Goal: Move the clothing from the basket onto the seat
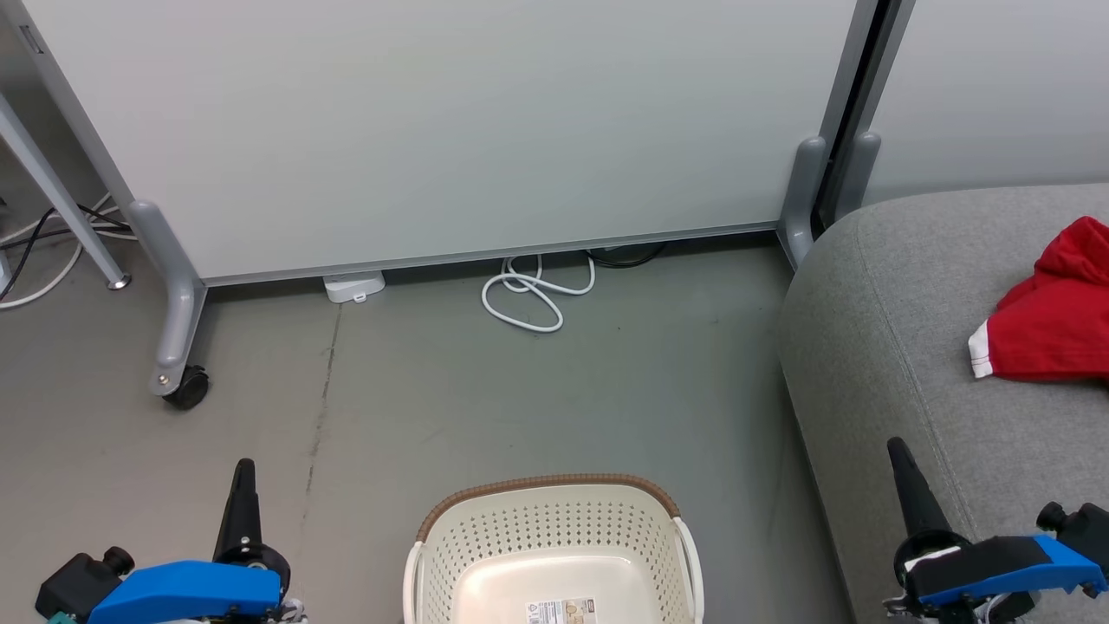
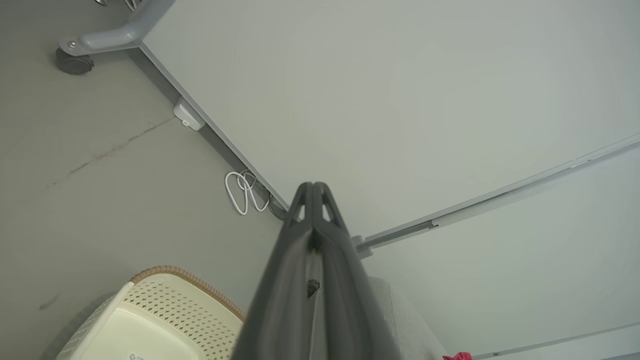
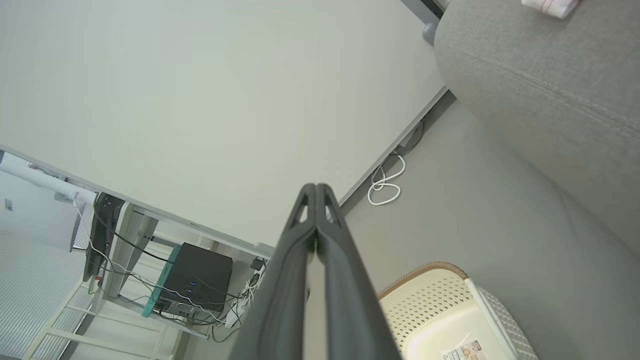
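Observation:
The cream-white basket with a brown rim stands on the floor at the bottom middle; its inside shows only the bare bottom with a paper label. Red clothing with white trim lies on the grey seat at the right. My left gripper is at the lower left, left of the basket, shut with nothing between its fingers. My right gripper is at the lower right over the seat's front edge, also shut and holding nothing. The basket sits between the two grippers.
A pale partition panel on a wheeled foot closes off the back. A coiled white cable and a small white box lie at its base. Desk legs and cables stand at the far left.

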Motion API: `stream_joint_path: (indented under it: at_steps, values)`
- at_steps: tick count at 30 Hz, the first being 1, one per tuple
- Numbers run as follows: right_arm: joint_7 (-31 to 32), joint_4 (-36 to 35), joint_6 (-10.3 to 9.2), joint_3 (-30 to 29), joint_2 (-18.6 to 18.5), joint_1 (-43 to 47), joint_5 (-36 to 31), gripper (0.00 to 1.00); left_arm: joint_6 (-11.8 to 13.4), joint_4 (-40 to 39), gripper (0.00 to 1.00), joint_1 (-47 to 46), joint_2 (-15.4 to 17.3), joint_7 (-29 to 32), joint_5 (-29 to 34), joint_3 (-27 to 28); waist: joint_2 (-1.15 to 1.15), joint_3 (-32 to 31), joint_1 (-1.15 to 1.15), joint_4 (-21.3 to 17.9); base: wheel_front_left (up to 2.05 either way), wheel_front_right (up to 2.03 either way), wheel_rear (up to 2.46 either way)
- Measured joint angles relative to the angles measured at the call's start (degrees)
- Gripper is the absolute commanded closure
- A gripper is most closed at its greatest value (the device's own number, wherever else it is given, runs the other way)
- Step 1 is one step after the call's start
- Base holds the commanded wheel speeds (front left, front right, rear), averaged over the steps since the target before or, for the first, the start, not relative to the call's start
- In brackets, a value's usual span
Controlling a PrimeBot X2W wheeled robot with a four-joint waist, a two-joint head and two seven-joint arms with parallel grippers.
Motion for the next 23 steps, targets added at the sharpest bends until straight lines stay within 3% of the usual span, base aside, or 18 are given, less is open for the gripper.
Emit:
stream_joint_path:
  at_steps: [23]
  values:
    - [2.2,0.0,0.00,-1.0,0.0,-1.7,13.8,1.00,0.0,-1.0,1.00,-1.9,-0.6,3.4,-11.8,1.5,0.00,-0.1,0.00,-0.2,0.00,0.00,0.00]
